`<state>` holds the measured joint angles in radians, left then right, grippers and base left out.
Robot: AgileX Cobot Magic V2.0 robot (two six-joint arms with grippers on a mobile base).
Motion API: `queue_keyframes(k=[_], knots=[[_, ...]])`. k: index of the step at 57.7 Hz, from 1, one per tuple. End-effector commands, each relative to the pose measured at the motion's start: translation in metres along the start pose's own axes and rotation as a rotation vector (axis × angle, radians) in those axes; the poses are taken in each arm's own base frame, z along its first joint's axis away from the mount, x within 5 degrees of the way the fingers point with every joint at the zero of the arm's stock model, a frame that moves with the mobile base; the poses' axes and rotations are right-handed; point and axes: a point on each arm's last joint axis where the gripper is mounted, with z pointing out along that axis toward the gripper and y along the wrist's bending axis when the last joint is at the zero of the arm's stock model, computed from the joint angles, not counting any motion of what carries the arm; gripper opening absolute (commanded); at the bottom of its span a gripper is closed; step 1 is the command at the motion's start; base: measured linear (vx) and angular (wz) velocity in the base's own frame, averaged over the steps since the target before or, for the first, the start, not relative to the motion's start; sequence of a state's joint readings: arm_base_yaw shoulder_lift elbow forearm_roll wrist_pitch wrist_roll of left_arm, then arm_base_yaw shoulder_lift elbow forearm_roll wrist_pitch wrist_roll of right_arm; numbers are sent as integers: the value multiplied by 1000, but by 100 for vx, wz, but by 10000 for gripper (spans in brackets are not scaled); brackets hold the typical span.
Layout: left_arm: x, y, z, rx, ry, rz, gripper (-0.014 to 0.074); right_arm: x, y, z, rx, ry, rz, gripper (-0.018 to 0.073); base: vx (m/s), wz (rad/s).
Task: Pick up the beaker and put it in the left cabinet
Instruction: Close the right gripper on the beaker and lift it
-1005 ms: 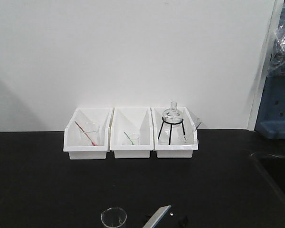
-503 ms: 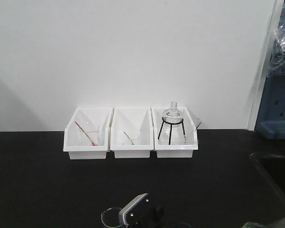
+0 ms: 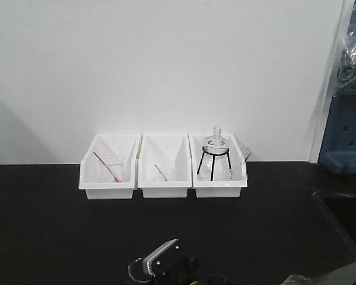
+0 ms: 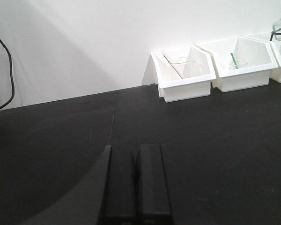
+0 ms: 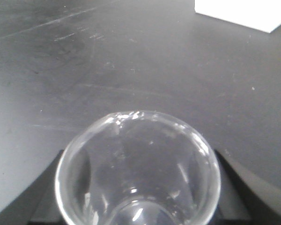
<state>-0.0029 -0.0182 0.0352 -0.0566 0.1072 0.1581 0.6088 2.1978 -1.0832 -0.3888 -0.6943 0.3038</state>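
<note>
Small clear glass beaker (image 5: 138,180) stands upright between the dark fingers (image 5: 43,199) of the right gripper (image 5: 139,161), maybe pinched, honestly can't tell; left gripper (image 4: 132,152) is closed, empty.

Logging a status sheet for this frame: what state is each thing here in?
beaker, upright, empty, flanked by the right end effector.
right end effector, straddling the beaker; whether it grips cannot be told.
left end effector, shut, holding nothing.
red-rod beaker, upright, rod leaning inside.
green-rod beaker, upright, rod leaning inside.
flask, upright, looks empty.
</note>
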Motion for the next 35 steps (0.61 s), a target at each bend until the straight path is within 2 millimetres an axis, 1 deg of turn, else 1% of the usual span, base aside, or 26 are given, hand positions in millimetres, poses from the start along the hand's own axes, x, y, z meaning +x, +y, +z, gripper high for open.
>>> queue_keyframes(k=[1,6,11,14,22,28,31,32,35], knots=[[-14,1,-2,-10,-110,-7,-6,-44,3,-8,-22,-165,6,351,0,0],[-14,1,-2,-10,-110,-7,-6,-55,5,-14,-25,-157,28,251,0,0],[-14,1,-2,-10,-110,-7,-6,-69,6,-24,-12,-111,-3,192,0,0],[-14,1,-2,-10,-110,-7,-6,-81,8,-33,1,-85,-44,167,0,0],[-14,1,-2,-10,-110,-7,-6,-121,12,-63,34,-104,-113,154,0,0],[-14,1,-2,-10,-110,-7,-6,-155,18,-90,53,-183,-132,155,0,0],[-14,1,-2,-10,-110,-7,-6,-166,19,-99,70,-193,-136,155,0,0],[-14,1,-2,-10,-110,-7,-6,-175,21,-106,78,-208,-137,155,0,0],[-14,1,-2,-10,-110,-7,-6,-191,24,-118,103,-219,-141,155,0,0]])
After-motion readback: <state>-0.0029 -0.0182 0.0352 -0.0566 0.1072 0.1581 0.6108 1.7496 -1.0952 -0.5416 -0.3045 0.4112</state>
